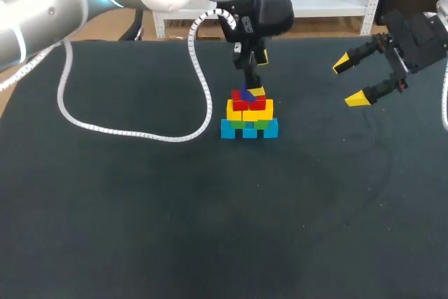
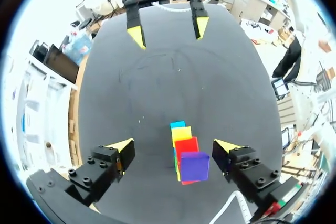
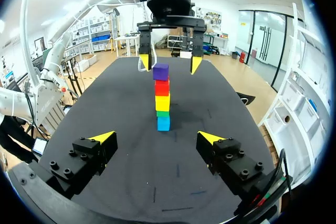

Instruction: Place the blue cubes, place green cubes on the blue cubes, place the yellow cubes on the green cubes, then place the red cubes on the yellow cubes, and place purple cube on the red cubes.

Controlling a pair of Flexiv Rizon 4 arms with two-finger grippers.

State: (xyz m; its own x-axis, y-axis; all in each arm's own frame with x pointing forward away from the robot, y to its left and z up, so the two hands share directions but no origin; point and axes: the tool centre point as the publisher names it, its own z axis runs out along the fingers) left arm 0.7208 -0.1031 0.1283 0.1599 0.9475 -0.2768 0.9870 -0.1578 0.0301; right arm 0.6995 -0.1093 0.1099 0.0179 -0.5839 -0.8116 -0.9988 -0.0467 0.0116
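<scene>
Purple cube (image 3: 160, 71): topmost on stack (image 3: 163, 102), resting on red tier. Left gripper (image 3: 169, 62): fingers spread, flanking purple cube, not touching. Right gripper (image 1: 349, 82): fingers spread, well apart from stack.

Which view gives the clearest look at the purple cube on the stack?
Right wrist view: the purple cube shows side-on atop the red layer, between the left gripper's open fingers. Head view: the gripper largely hides it. Left wrist view: seen from above only.
</scene>
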